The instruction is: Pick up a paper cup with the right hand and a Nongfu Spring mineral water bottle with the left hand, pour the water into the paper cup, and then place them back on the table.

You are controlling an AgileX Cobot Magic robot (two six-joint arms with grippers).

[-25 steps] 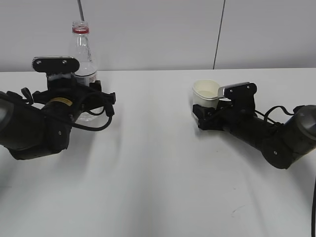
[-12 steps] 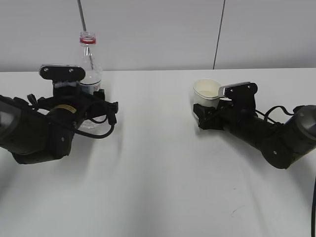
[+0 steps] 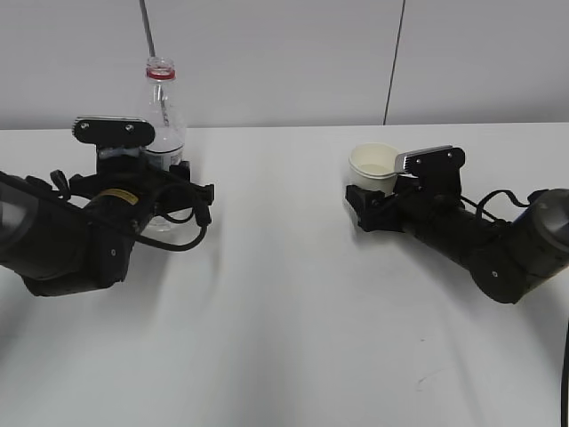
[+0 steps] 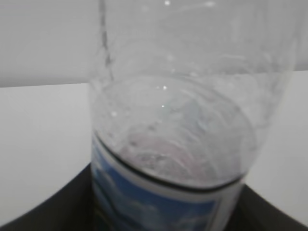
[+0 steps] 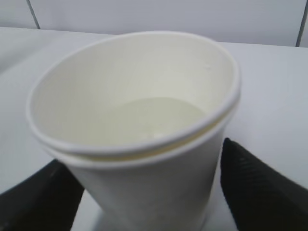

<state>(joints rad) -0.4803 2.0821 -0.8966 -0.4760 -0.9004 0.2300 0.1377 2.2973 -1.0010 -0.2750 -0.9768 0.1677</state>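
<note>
Bottle [image 3: 164, 124] and cup [image 3: 372, 168] sit well apart on the white table [image 3: 284, 294], the bottle at the far left, the cup right of the middle. The bottle stands upright, capless, with a red ring at its neck. The left hand [image 3: 142, 191] is held above the table, its jaws on either side of the bottle's lower body. In the left wrist view the clear bottle [image 4: 183, 120] fills the frame, label band low down, with dark jaw edges at both bottom corners; whether they press the plastic I cannot tell. The right hand [image 3: 369, 206] reaches in from the right, its jaws around the base of the cup. In the right wrist view the cup [image 5: 139, 125] stands upright between two black fingers [image 5: 255, 187], both opened wide, so the grip is not closed on it. Clear water [image 5: 159, 115] lies in the bottom of the cup.
</note>
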